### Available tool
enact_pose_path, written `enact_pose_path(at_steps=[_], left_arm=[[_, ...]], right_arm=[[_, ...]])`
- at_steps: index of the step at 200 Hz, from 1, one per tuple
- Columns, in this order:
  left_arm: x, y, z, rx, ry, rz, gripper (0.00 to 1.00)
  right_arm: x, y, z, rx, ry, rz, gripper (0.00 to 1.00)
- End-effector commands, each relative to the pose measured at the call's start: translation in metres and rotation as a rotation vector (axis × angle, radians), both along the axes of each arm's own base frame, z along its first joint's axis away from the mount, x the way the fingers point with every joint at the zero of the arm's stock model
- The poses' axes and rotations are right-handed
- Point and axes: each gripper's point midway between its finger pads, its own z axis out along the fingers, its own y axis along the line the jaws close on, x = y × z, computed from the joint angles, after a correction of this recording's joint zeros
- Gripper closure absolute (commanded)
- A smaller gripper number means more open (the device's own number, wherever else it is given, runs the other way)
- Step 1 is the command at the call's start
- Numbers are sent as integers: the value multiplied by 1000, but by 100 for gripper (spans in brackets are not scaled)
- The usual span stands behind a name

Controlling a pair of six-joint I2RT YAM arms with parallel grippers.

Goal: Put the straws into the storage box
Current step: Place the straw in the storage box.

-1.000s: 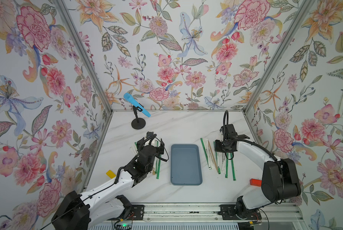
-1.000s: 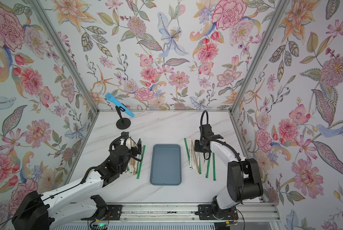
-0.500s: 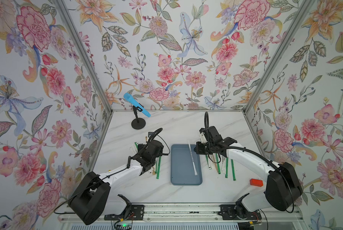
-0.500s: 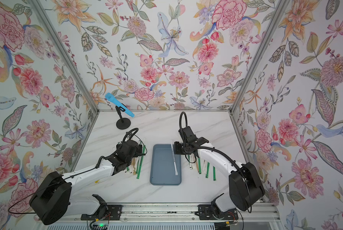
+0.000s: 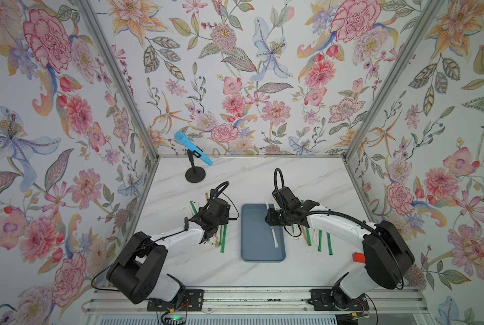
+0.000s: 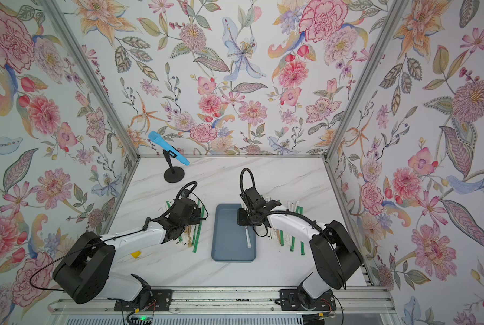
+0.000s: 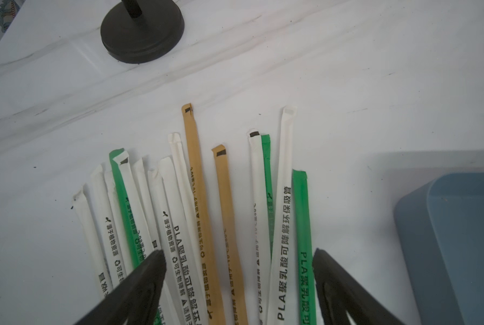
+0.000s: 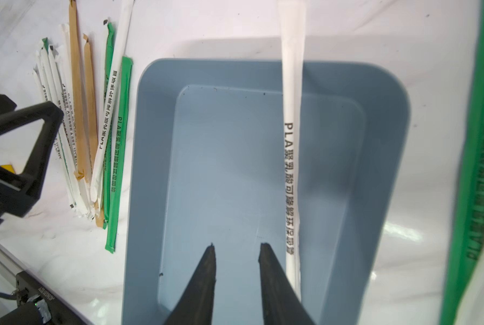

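Straws: 2 piles on the table, a left pile (image 5: 221, 239) lower centre-left in a top view and a right pile (image 5: 319, 239) lower centre-right. 1 white straw (image 5: 273, 237) lies in the storage box (image 5: 252, 242) between them.
Just changed: 1 second ago the box was empty and the right gripper (image 8: 237, 245) stood over the right pile. Now that straw rests along the box's right side, its far end poking over the rim.
Right gripper: jaws slightly apart, empty, just beside the straw.
Left gripper (image 7: 238, 253): hovers above the left pile, jaws wide, no straw clamped.
Meaning: 1 straw delivered, though not fully inside; I judge most of the work remains.
Hidden: both piles lie partly under the arms, so no count. A green straw (image 8: 477, 168) close to the right wrist camera is blurred.
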Motion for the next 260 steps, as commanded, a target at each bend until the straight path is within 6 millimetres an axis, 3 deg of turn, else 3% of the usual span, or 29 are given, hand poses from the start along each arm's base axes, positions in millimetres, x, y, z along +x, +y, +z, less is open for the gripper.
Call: enact_pose_path(at_steps=[1,33,65,101,121,196,226,260], left_arm=[[-2,-3,-12,-14,35,-14,18],[-1,-3,-11,-18,32,-12,18],[-1,0,-7,-6,24,-9,20],[-4,3,-11,1,34,-8,22],[-5,6,-12,4,36,-2,22],[-9,10,-11,-6,31,4,21],[-8,9,-12,-13,32,1,21],[-7,5,-16,-18,39,-10,21]], right_arm=[[5,-7,-18,-84,-13,10,66],[6,-12,-41,-167,1,27,61],[11,-22,-50,-236,-24,19,61],[9,-13,-65,-232,26,52,89],[4,-7,-64,-209,40,55,96],[-20,-1,-32,-91,79,-5,93],[-34,-5,-35,-98,118,-18,89],[-44,-15,-56,-144,163,-31,88]])
